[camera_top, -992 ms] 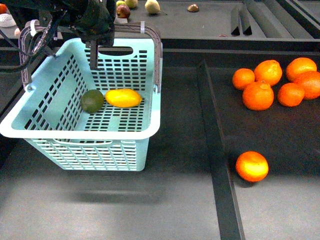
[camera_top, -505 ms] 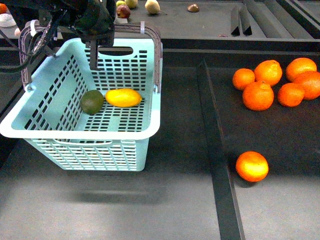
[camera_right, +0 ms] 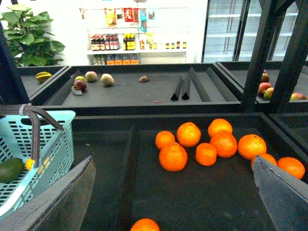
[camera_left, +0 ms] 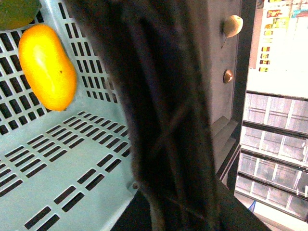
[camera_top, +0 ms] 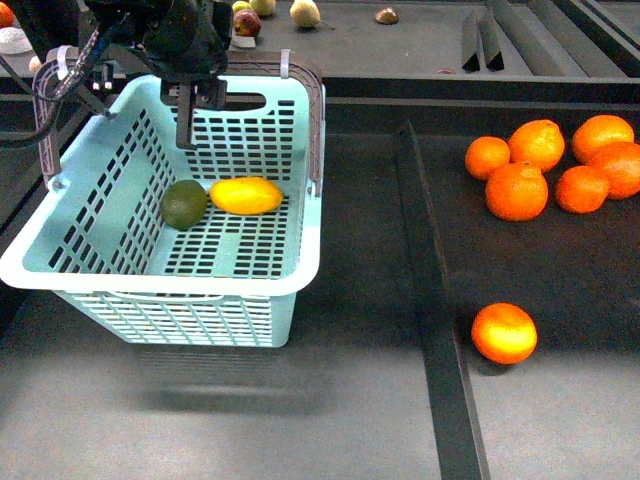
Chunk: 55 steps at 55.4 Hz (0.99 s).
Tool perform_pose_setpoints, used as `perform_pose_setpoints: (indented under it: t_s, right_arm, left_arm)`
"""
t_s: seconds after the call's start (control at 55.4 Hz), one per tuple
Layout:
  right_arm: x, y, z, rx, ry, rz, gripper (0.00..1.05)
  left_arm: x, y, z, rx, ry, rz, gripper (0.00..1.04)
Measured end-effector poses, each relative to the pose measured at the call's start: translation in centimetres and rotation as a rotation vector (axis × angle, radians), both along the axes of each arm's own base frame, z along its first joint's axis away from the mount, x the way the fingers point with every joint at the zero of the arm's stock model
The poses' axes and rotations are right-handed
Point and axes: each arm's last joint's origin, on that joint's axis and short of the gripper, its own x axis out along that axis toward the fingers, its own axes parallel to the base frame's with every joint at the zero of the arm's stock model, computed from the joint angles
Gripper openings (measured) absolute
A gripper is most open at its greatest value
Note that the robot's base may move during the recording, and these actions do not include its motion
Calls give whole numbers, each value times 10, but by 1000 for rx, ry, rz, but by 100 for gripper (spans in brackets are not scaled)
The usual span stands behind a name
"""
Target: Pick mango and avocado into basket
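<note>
The light teal basket point(camera_top: 160, 283) hangs just above the dark counter at the left, its shadow below it. My left gripper point(camera_top: 193, 98) is shut on its brown-grey handle point(camera_top: 312, 100). On the basket floor the yellow-orange mango point(camera_top: 246, 195) lies touching the olive-green avocado point(camera_top: 184, 203). The left wrist view shows the mango point(camera_left: 47, 67), a slice of avocado point(camera_left: 17, 12) and the blurred dark handle point(camera_left: 163, 120) close up. In the right wrist view my right gripper point(camera_right: 173, 202) stands open and empty, its fingers point(camera_right: 62, 202) wide apart, to the right of the basket point(camera_right: 53, 139).
A raised divider point(camera_top: 430, 300) runs right of the basket. Beyond it lie several oranges point(camera_top: 545, 165) and a single orange point(camera_top: 504, 332) nearer me. The back shelf holds small fruits point(camera_top: 305, 12) and two upright wedges point(camera_top: 480, 40).
The basket has tipped slightly: its handle has gone a little up and left, its near rim a little down. The mango and avocado kept their places inside.
</note>
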Motion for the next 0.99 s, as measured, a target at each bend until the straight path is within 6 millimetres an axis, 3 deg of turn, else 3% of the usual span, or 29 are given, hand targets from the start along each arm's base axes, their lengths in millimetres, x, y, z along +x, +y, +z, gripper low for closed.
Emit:
perform_pose_setpoints:
  t_s: [0.18, 0.343, 0.433, 0.595, 0.703, 0.866, 0.992]
  right_arm:
    - [0, 0, 0, 0, 0, 0, 97]
    - [0, 0, 0, 0, 0, 0, 97]
    - [0, 0, 0, 0, 0, 0, 97]
    - [0, 0, 0, 0, 0, 0, 97]
    - [0, 0, 0, 0, 0, 0, 97]
    - [0, 0, 0, 0, 0, 0, 97]
    - [0, 0, 0, 0, 0, 0, 97]
  left_arm:
    - [-3, 3, -2, -2, 34, 6, 60]
    - [-13, 12, 11, -1, 28, 18, 98]
    - [-16, 17, 32, -6, -16, 23, 97]
    - [-16, 22, 49, -1, -30, 11, 97]
    - [-32, 28, 60, 17, -6, 3, 97]
    - [-93, 67, 109, 105, -26, 15, 97]
    - [-161, 109, 146, 248, -97, 24, 97]
